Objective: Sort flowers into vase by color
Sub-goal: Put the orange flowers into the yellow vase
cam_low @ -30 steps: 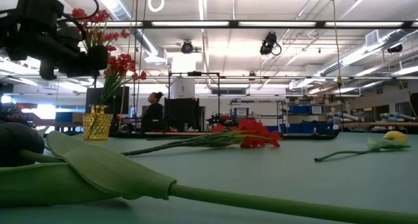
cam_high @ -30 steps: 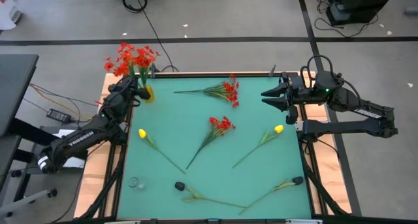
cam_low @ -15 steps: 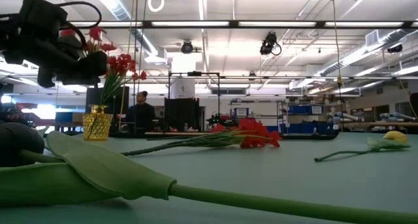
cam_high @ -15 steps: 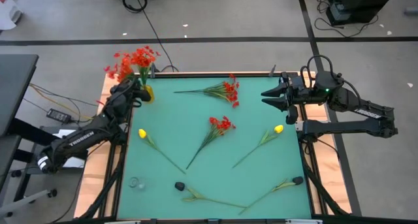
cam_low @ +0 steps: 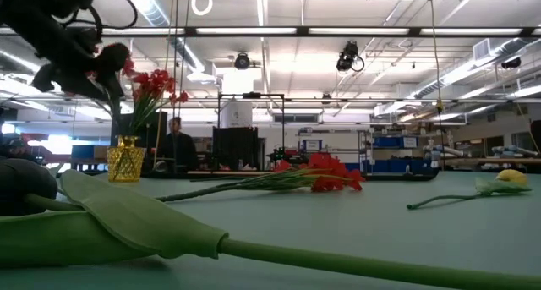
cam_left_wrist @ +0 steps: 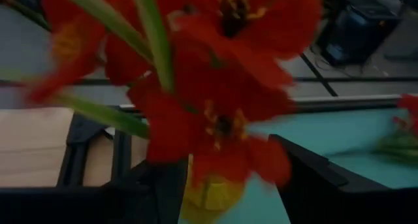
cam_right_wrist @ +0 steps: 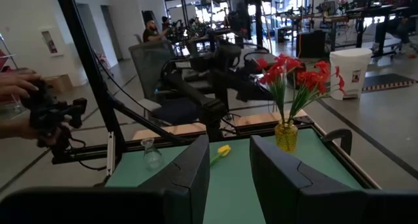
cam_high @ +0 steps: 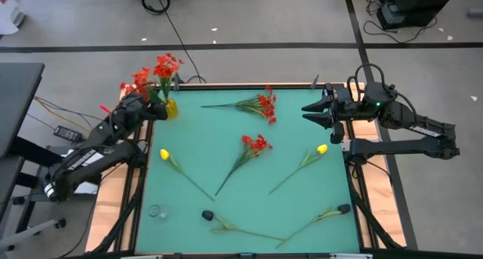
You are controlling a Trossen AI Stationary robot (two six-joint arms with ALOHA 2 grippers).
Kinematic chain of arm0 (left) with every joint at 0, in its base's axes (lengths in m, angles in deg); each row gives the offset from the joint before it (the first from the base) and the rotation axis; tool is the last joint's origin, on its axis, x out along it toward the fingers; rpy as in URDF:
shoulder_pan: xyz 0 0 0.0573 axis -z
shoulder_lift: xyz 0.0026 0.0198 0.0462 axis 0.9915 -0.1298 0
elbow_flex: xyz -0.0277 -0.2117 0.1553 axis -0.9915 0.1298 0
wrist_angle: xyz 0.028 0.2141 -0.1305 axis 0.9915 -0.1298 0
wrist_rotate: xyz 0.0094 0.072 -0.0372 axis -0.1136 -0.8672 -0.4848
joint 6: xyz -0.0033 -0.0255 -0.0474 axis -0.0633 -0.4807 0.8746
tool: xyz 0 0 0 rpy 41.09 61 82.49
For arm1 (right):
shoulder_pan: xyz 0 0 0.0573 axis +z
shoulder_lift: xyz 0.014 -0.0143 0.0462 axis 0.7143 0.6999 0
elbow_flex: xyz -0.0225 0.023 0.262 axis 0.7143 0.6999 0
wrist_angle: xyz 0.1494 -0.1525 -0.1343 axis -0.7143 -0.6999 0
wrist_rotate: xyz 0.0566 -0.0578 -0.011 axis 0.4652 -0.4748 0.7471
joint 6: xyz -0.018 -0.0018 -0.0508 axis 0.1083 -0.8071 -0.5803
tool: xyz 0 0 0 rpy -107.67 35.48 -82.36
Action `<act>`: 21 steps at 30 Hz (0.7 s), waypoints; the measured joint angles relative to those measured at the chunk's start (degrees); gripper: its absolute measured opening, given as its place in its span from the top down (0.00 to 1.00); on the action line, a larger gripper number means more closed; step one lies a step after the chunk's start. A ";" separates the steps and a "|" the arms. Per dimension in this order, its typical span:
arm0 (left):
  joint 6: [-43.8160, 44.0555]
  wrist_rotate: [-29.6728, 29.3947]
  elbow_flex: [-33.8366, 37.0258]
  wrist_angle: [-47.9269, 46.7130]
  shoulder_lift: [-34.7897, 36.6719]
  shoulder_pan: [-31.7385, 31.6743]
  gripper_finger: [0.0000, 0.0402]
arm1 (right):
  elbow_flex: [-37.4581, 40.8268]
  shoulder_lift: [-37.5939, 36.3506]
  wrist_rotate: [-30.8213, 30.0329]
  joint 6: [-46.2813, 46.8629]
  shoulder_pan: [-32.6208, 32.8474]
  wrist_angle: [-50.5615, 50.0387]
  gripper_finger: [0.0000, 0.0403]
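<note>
Your left end effector (cam_high: 151, 106) sits at the far left corner of the teal counter (cam_high: 294, 161), just left of the small squat yellow vase (cam_high: 170, 108). In the left wrist view its dark fingers (cam_left_wrist: 307, 168) stand wide apart, with the vase and red blossoms showing between them, and they're gripping nothing. A bunch of red artificial flowers (cam_high: 155, 72) on green stems stands upright in the vase.

Your right end effector (cam_high: 313, 110) hangs over the far right edge of the counter. Its fingers (cam_right_wrist: 277, 175) are partly spread in the right wrist view, with only a narrow gap and nothing in it.

The rest lie flat on the counter. One red spray (cam_high: 256, 104) is far, near the middle, and another red spray (cam_high: 253, 146) is at the centre. A yellow tulip (cam_high: 164, 155) lies on the left and a second yellow tulip (cam_high: 322, 149) on the right. Two more green stems (cam_high: 249, 230) lie along the near edge, each ending in a dark tulip head.
</note>
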State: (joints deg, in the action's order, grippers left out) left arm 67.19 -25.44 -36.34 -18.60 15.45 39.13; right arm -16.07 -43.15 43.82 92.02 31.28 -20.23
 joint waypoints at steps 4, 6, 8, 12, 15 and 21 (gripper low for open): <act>-1.31 1.22 -6.07 -5.80 -1.58 -0.98 0.46 | 0.00 -0.02 0.00 0.00 0.00 0.01 0.71; -2.97 1.34 -8.82 -7.57 -2.78 -1.49 0.46 | 0.00 0.00 -0.01 0.00 0.00 -0.01 0.71; -3.97 2.27 -11.88 -9.51 -4.23 -1.70 0.46 | 0.00 0.00 0.00 0.00 0.00 0.01 0.71; -7.66 2.93 -18.16 -13.57 -7.52 -1.75 0.46 | 0.00 0.00 0.00 0.00 0.00 0.00 0.71; -10.52 4.56 -23.34 -16.61 -10.54 -1.75 0.46 | 0.00 0.00 0.00 0.00 -0.01 0.00 0.71; -14.18 10.78 -33.40 -22.73 -16.73 -1.69 0.46 | 0.00 0.00 -0.01 0.00 0.00 0.01 0.71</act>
State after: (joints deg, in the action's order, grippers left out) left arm 53.00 -14.66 -69.75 -41.33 -1.28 37.44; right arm -16.07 -43.15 43.81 92.02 31.28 -20.22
